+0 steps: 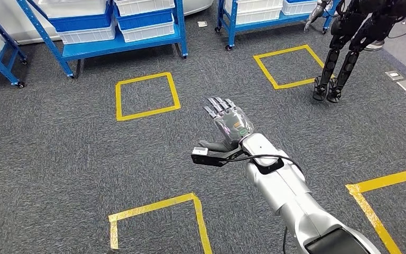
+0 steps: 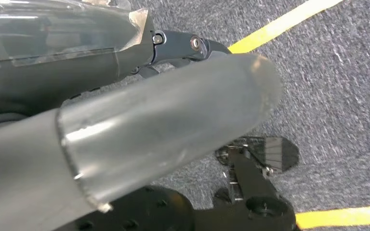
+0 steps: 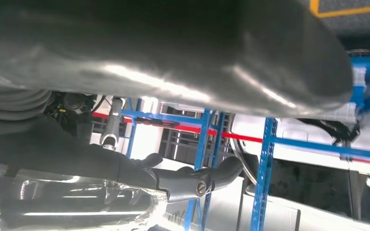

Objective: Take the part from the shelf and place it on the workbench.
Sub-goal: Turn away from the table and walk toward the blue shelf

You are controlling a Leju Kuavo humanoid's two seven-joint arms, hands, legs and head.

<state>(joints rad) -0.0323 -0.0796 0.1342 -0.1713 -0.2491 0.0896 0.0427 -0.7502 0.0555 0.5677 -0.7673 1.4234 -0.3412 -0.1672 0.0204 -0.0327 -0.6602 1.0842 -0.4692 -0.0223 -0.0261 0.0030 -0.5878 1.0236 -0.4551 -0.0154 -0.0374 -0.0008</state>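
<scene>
Grey carpet (image 1: 58, 153) with yellow taped squares (image 1: 147, 96) takes up most of what I'm seeing from the head cam. Blue shelves (image 1: 121, 45) sit along the far edge, well apart from me, loaded with white and blue bins (image 1: 147, 26). Another robot's dark legs (image 1: 343, 58) stand off to the right. My right arm (image 1: 291, 196) is stretched out front, right hand (image 1: 227, 119) with fingers straight and slightly apart, nothing in it. Left hand (image 2: 125, 139) hangs over the floor; can't tell how its fingers sit from that close-up. The part itself I can't pick out, presumably it's in one of those bins. My guess: if it's a small hard piece, it's light and stiff, so grab it across the middle.
</scene>
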